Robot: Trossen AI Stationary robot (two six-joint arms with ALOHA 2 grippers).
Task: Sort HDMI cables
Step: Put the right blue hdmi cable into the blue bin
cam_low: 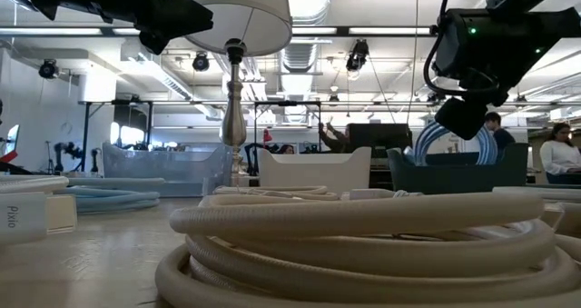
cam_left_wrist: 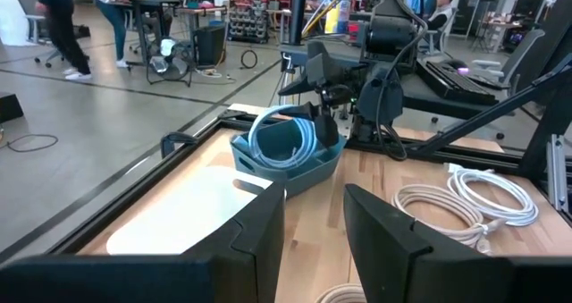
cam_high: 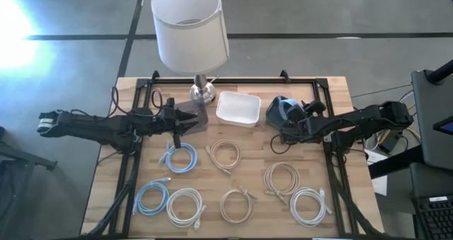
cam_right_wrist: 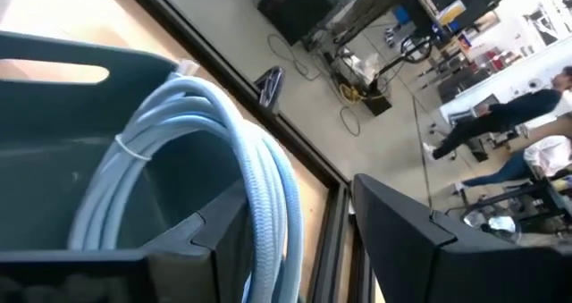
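Wooden table (cam_high: 106,176), right gripper (cam_high: 288,120) fingers spread over blue bin (cam_high: 277,111), blue coil (cam_right_wrist: 223,169) released, left gripper (cam_high: 191,120) fingers parted, empty.

The word "Pixio" is printed sideways on a white cable plug in the low view.

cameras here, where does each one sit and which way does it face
High view: overhead, straight down on the wooden table; both arms show.
Low view: table height, looking across a beige coiled cable; arms overhead.
Left wrist view: on the left arm, facing the dark blue plastic bin; own fingers below.
Right wrist view: on the right arm, down into that bin; right gripper open beside the light blue coiled cable.
Shared: both wrist views show that bin and coil.
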